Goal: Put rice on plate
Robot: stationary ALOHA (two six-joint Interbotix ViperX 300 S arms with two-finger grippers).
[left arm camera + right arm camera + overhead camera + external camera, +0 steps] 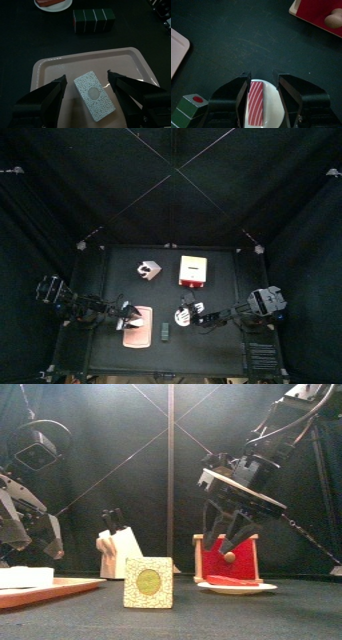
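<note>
black table point(221, 343) w/ flat oblong pink plate point(53, 70), speckled rice block point(95, 95).

black curtains point(80, 188) all the way round, hanging in soft folds. thin pale cords cross in an x overhead in the top view. small black table point(120, 263) in the middle with upright posts at its corners. light's dim, surface is matte black, and the front view has the same curtains behind.
</note>
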